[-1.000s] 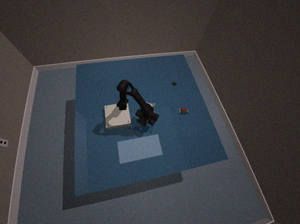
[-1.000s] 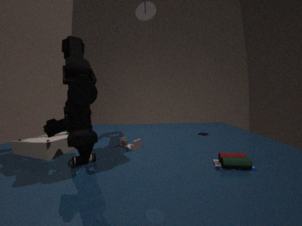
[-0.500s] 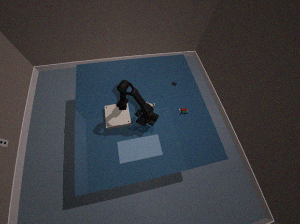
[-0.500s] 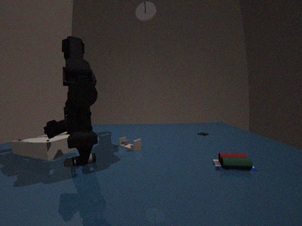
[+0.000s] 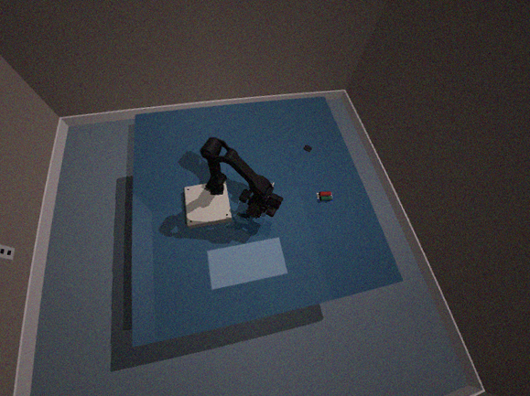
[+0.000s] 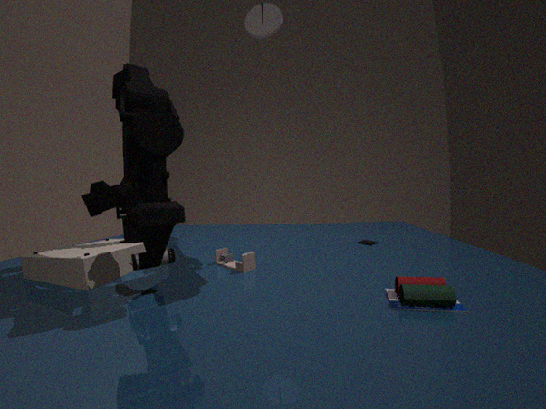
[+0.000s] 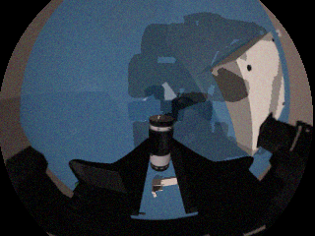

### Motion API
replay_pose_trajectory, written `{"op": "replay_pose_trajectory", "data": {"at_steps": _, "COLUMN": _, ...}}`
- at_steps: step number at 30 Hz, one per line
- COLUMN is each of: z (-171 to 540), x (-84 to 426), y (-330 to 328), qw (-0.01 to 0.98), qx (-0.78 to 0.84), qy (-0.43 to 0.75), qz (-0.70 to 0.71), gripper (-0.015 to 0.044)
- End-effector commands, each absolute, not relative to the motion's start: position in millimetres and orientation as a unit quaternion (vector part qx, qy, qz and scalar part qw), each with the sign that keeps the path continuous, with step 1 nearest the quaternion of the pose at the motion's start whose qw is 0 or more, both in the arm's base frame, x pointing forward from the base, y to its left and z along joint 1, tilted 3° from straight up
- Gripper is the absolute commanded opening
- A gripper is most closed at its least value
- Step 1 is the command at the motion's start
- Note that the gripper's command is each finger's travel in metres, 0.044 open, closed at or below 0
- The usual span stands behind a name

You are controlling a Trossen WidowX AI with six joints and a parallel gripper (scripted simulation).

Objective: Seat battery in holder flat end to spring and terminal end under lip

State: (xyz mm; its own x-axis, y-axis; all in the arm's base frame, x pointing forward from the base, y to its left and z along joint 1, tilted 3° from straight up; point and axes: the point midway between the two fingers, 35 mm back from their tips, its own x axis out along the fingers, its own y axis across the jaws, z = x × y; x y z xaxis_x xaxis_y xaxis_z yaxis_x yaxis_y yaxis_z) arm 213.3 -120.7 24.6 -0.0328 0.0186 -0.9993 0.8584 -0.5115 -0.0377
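Observation:
The battery [image 6: 170, 256] [image 7: 160, 142], dark with a pale band near one end, lies level between the fingers. My gripper [image 6: 153, 263] [image 7: 159, 141] is shut on it around its middle and holds it a little above the blue table, over a shadow. The fingers hide its middle in the exterior view. The pale holder [image 6: 248, 261] [image 7: 169, 182] stands empty on the table, right of and beyond the gripper in the exterior view, with upright end walls and a small metal part by the left wall. The arm mostly hides it in the top view. Which battery end is the terminal is unclear.
The white base block [image 5: 210, 213] [image 6: 53, 271] [image 7: 269, 61] is close to the gripper. A red and green pair of cylinders [image 5: 325, 195] [image 6: 426, 295] lies on a small board at the right. A small dark flat piece [image 5: 307, 147] [image 6: 367, 242] lies farther back.

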Motion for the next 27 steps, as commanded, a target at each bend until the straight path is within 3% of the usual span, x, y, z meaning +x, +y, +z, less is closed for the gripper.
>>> {"op": "replay_pose_trajectory", "data": {"at_steps": 1, "z": 31, "x": 227, "y": -106, "qw": 0.401, "qx": 0.571, "qy": 0.419, "qz": -0.581, "gripper": 0.0085}}
{"op": "replay_pose_trajectory", "data": {"at_steps": 15, "z": 46, "x": 262, "y": -22, "qw": 0.613, "qx": 0.337, "qy": 0.633, "qz": -0.332, "gripper": 0.0085}}
{"op": "replay_pose_trajectory", "data": {"at_steps": 27, "z": 56, "x": 267, "y": 44, "qw": 0.684, "qx": 0.119, "qy": 0.711, "qz": -0.109, "gripper": 0.0085}}
